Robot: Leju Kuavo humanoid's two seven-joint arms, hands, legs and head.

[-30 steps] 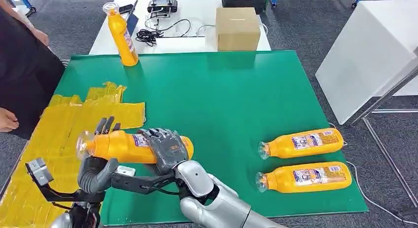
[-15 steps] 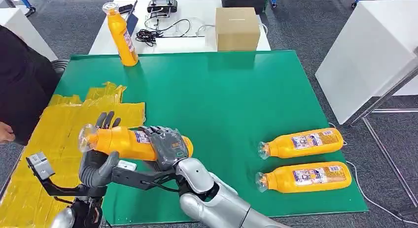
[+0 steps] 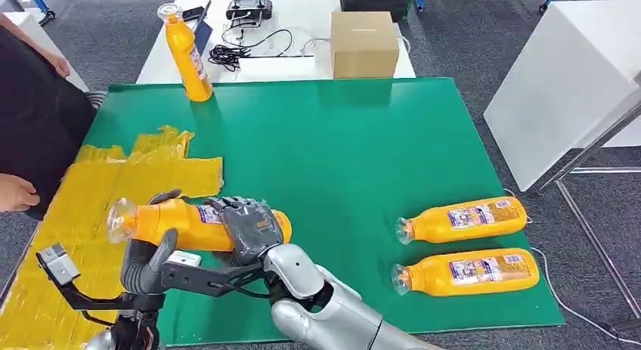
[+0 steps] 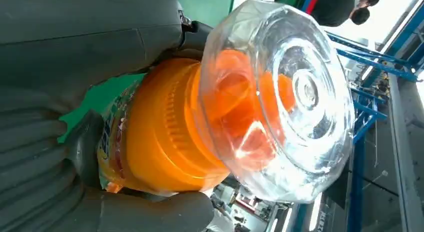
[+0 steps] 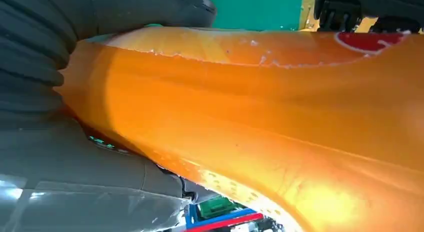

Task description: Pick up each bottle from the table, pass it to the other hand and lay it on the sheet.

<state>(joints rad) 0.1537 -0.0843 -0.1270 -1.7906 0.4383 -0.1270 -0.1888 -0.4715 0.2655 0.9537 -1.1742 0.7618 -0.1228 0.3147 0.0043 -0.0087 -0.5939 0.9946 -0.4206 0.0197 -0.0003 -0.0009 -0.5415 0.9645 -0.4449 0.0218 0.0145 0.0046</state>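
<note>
We see both hands on one orange bottle, held level above the near left part of the green bench, at the edge of the crinkled yellow sheet. Right hand wraps its base end, dark ribbed fingers over the label. Left hand grips the neck end, thumb up against the smooth plastic body; the clear faceted cap pokes past it. Two more bottles lie side by side at right, caps pointing left. A fourth stands upright at the far left edge.
</note>
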